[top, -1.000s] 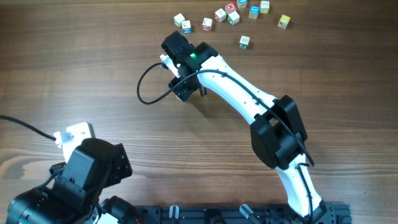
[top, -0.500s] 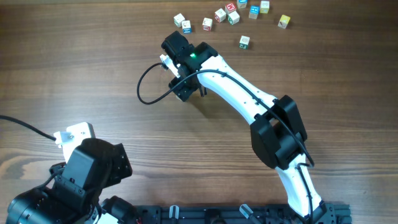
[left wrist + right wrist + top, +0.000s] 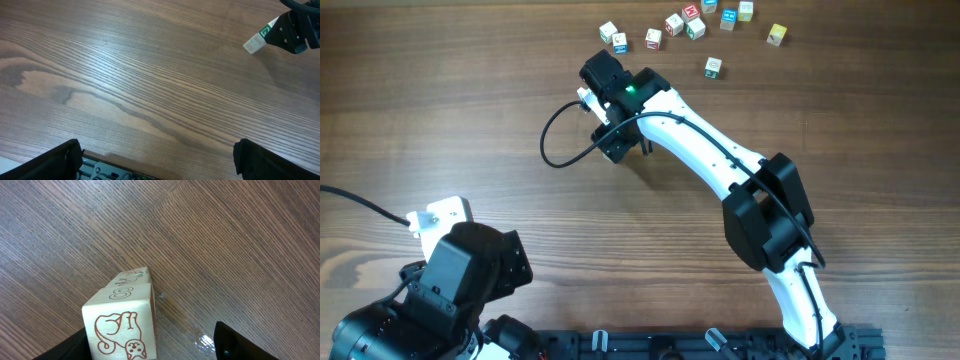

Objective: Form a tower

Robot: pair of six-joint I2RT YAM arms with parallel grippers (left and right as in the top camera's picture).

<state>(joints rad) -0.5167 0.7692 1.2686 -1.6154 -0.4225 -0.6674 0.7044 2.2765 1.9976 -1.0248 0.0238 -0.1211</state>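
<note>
Nearest the rig's edge, the left arm [image 3: 460, 275] is folded up high above the table's [image 3: 440, 80] front left corner. Left gripper [image 3: 157, 150] has its fingers [image 3: 55, 160] spread as wide as they go, with nothing between them but bare wood grain.

Farther in, the right arm [image 3: 760, 200] reaches diagonally from front right toward the middle-far part of the table, with a black cable [image 3: 555, 140] looping off its wrist. Right gripper [image 3: 612, 105] points down and covers whatever is under it in the overhead view.

Right wrist view: right gripper [image 3: 150, 332] stands partly open. The tower [image 3: 122, 315] sits just beside one finger [image 3: 75, 345], with a clear gap of table to the other finger [image 3: 240, 340], so it is not pinched. Its near face shows a red-brown cat outline and the next face a looped mark, with a trace of green at the far edge. The seam between the cubes is hard to read. It rests on the wood and is not lifted.

Farthest back, loose cubes [image 3: 674, 24] lie scattered in a rough row along the far edge. One [image 3: 713, 67] sits a bit nearer than the rest, well apart from the gripper.
</note>
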